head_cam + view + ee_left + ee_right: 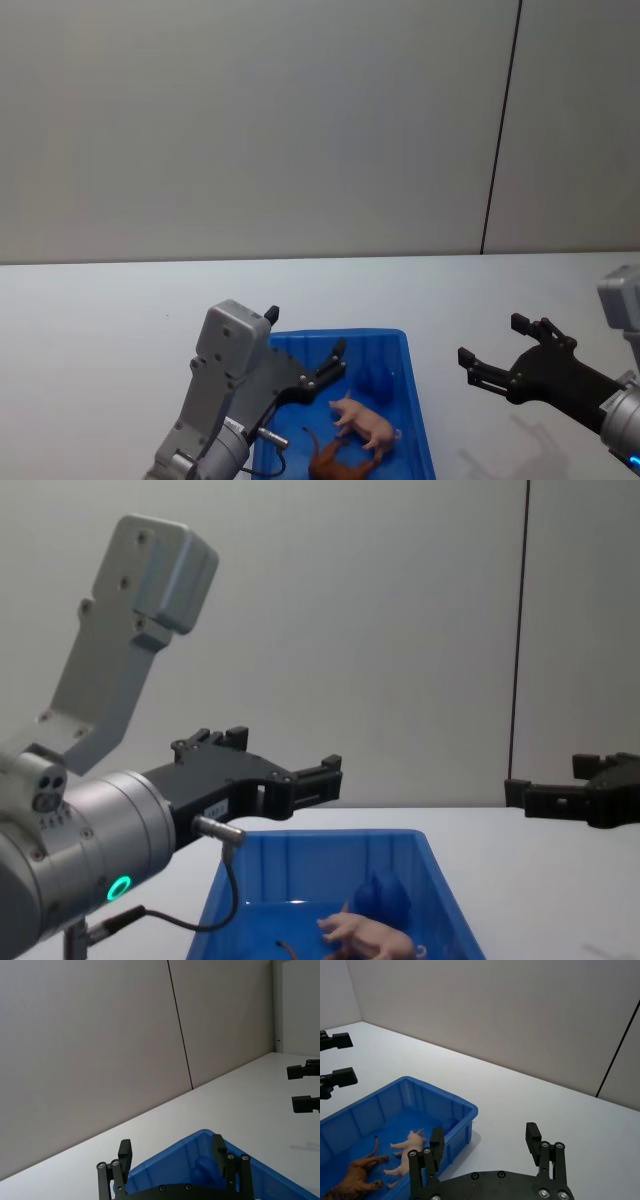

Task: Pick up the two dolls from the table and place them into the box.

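Your left gripper (308,364) hangs over the box's (420,420) left rim with its fingers spread and nothing between them; inside lie the brown lion (335,463), the pink pig (365,424) and, toward the far wall, a rounded blue figure (378,382). Right of the box, your right gripper (497,350) hovers above the bare tabletop (100,320), fingers also spread and empty. The placing step looks finished to me, so your next move is simply drawing both arms back clear of the box.
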